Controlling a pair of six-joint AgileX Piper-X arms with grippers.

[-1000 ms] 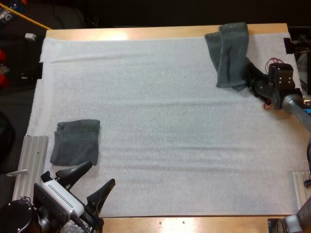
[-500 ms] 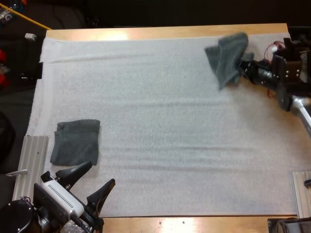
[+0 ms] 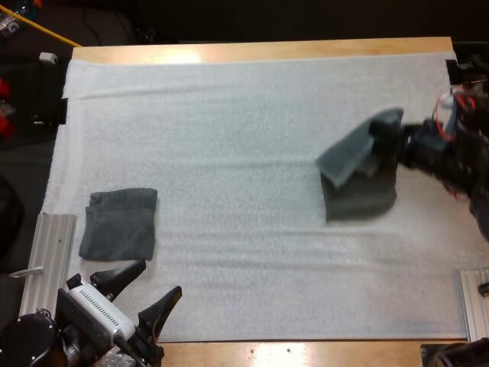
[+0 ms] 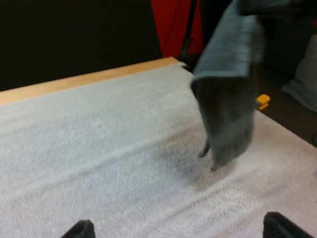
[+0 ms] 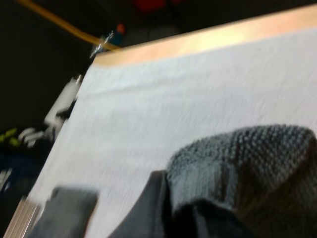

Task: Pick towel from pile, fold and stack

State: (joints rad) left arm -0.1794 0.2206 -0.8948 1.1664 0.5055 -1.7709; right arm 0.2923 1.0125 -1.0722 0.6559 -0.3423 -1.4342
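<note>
A dark grey-green towel [image 3: 355, 168] hangs from my right gripper [image 3: 386, 141], which is shut on its upper edge above the right half of the white mat [image 3: 244, 138]. The same towel [image 4: 225, 99] dangles over the mat in the left wrist view, its lower end just above the surface. Close up, the towel [image 5: 247, 153] bunches over one black finger [image 5: 151, 206]. A folded towel [image 3: 119, 223] lies flat at the mat's near left, also seen as the folded towel [image 5: 67, 210]. My left gripper [image 3: 141, 294] rests open at the near left edge, just below that folded towel.
Metal rails lie at the table's near left [image 3: 47, 260] and near right [image 3: 474, 302]. The wooden table edge [image 3: 260, 50] runs along the far side.
My right gripper has lifted the towel off the far right corner and swung it toward the near side and centre. The left arm has stayed put.
</note>
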